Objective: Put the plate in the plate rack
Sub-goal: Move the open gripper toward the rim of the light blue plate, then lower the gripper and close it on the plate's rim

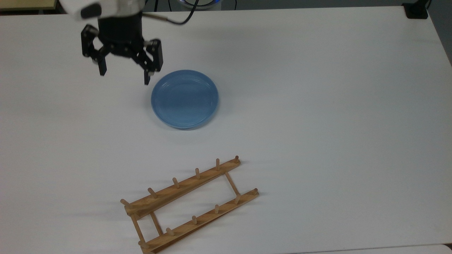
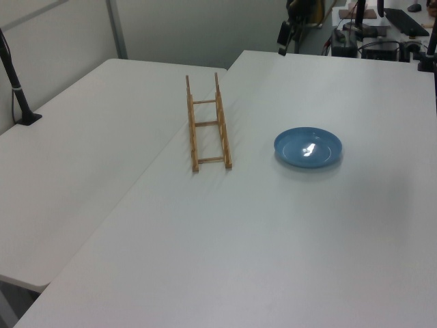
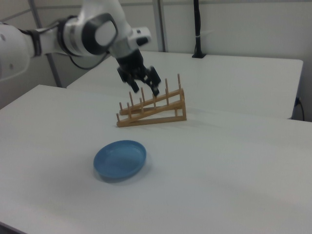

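— Black pincer — what's it doing?
— Hanging above the white table, fingers spread wide, gripping nothing.
— And the plate?
— Flat on the table, just to the top view's right of the pincer and slightly lower — the plate rack lies well beyond, rails running diagonally.

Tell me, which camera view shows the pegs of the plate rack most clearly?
The right view: the plate rack stands side-on there, pegs upright against the table. The top view foreshortens the pegs; the left view shows the rack end-on and far away.
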Robot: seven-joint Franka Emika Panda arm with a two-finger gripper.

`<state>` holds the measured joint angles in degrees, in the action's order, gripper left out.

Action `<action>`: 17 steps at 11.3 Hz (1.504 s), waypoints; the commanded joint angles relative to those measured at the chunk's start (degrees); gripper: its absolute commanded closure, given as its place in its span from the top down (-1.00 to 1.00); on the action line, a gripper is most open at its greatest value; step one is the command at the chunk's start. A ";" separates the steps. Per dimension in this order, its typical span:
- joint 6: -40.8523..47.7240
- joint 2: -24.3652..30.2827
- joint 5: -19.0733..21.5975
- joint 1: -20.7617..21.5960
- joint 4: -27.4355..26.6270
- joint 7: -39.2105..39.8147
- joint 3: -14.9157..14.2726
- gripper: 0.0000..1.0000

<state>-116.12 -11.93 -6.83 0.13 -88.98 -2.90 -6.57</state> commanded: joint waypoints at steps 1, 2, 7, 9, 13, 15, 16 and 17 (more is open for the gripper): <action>7.36 -7.64 13.24 -3.28 0.73 8.74 -0.37 0.95; 9.93 -8.10 17.59 -5.04 0.91 13.49 -0.37 0.94; 13.12 -11.61 13.44 -6.20 0.21 30.13 -1.34 0.55; 13.03 -13.72 9.74 -5.50 -0.75 30.41 -0.72 0.41; 12.41 -16.54 9.11 -4.36 -0.93 29.97 -0.37 0.21; 12.15 -17.33 9.20 -4.09 -1.72 29.80 0.07 0.09; 11.89 -17.68 9.11 -4.09 -1.72 29.71 0.16 0.02; 11.54 -18.12 9.20 -3.65 -1.81 29.71 0.24 -0.05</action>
<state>-104.10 -29.88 3.09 -4.69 -89.77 26.48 -6.17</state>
